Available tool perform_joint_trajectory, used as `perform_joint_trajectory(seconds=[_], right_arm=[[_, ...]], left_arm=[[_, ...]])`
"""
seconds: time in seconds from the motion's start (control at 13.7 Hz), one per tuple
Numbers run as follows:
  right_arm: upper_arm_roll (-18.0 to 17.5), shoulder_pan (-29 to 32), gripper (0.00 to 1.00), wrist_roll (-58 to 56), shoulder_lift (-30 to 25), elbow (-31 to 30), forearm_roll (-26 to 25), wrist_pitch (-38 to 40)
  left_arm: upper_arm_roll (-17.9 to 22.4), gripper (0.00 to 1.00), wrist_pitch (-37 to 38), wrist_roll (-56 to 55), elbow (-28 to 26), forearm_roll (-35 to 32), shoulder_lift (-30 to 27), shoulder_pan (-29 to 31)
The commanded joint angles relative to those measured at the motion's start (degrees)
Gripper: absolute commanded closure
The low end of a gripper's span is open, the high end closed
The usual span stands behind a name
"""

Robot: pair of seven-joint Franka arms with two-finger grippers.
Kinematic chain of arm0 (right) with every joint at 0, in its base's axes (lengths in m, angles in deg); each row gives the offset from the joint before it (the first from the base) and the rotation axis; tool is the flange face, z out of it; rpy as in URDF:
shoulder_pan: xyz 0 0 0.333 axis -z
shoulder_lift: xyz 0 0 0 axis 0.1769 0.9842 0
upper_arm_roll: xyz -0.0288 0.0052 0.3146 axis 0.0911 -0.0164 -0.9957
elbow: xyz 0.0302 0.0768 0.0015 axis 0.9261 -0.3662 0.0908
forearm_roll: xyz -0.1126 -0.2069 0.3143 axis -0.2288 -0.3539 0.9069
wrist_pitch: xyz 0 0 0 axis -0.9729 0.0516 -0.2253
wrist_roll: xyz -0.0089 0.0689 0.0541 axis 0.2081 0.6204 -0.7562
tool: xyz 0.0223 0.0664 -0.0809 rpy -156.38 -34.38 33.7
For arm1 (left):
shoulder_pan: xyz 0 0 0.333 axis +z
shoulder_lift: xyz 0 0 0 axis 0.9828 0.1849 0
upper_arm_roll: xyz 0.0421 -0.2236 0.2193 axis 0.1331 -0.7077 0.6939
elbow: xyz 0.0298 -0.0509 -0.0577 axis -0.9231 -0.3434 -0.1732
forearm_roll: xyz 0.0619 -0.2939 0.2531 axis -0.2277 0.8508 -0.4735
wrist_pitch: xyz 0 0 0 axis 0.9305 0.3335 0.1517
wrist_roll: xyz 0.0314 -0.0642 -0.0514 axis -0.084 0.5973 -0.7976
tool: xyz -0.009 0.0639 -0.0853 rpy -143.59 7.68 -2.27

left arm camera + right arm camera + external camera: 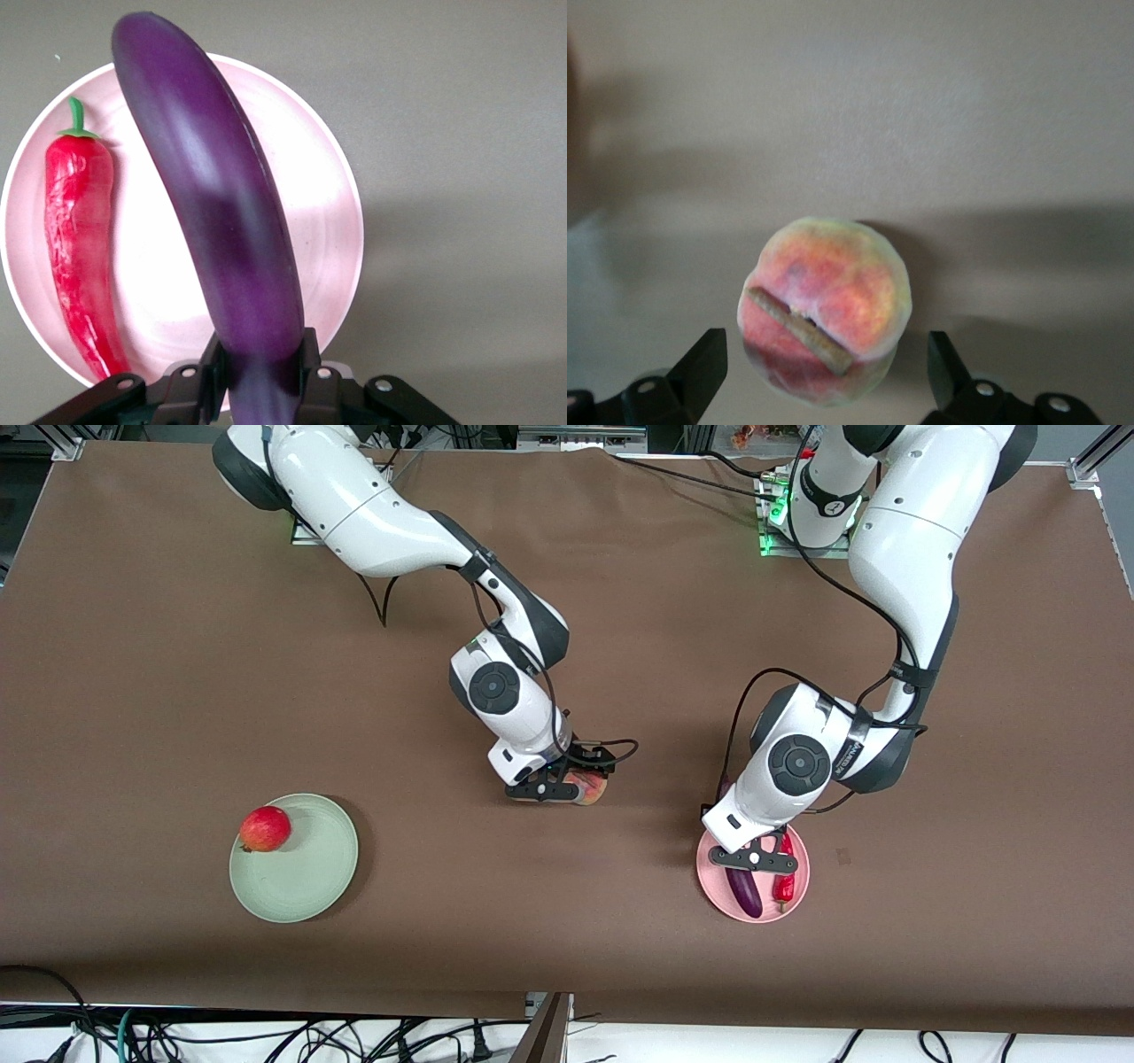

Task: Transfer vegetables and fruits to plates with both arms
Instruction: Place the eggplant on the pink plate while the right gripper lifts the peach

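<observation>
Left gripper [261,376] clamped on eggplant [213,204] over pink plate [332,204] | right gripper [824,372] jaws apart around peach [824,305] | risk: eggplant rolls off plate rim; peach squirts out on off-centre closure.

Brown-covered table [620,602]. Directly on it: pale green plate [301,877] toward the right arm's end, pink plate [713,886] toward the left arm's end, peach [588,786] between them, slightly farther from the front camera than either plate.
</observation>
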Motion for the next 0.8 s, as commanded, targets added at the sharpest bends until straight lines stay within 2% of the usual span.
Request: perform_joint_trajectory(seconds=[0.0,0.07,0.15,0.22,0.29,0.37,0.44,0.51,0.66,0.73], right_arm=[[1.3,-1.7,0.00,0.8,1.0,0.4,-1.0,-1.1],[1.7,-2.3,0.00,0.8,1.1,0.4,-1.0,-2.0],[2.4,-2.9,0.00,0.8,1.4,0.4,-1.0,-2.5],[2.9,-3.5,0.00,0.9,1.7,0.4,-0.9,-2.7],[3.2,-3.7,0.06,0.8,1.8,0.4,-1.0,-3.4],[3.7,-3.8,0.27,0.8,2.0,0.3,-1.0,-4.1],[3.7,-4.0,0.55,0.8,2.2,0.3,-1.0,-4.2],[3.8,-4.0,0.69,0.3,2.2,0.4,-1.1,-4.2],[4.3,-3.3,0.73,-0.4,0.9,0.8,-2.0,-2.3],[4.4,-2.3,0.73,-0.7,-0.1,1.4,-2.5,1.7]], left_arm=[[0.1,0.56,0.7,0.8,1.8,-1.5,0.2,-0.2],[0.6,0.25,0.7,0.9,1.8,-1.6,0.2,-0.1],[0.7,0.00,0.7,0.8,1.8,-1.5,0.2,0.2],[0.7,0.00,0.7,0.9,1.8,-1.5,-0.1,0.4],[0.7,0.00,0.8,0.8,1.8,-1.5,-0.2,0.9],[0.7,0.00,0.9,0.8,1.8,-1.5,-0.3,1.1],[0.7,0.00,1.1,0.8,1.9,-1.5,-0.6,1.3],[0.7,0.00,1.3,0.8,2.0,-1.5,-0.9,1.6],[0.6,0.00,2.5,0.8,2.0,-1.5,-1.6,2.1],[0.6,0.00,3.1,0.8,2.2,-1.5,-1.7,2.4]])
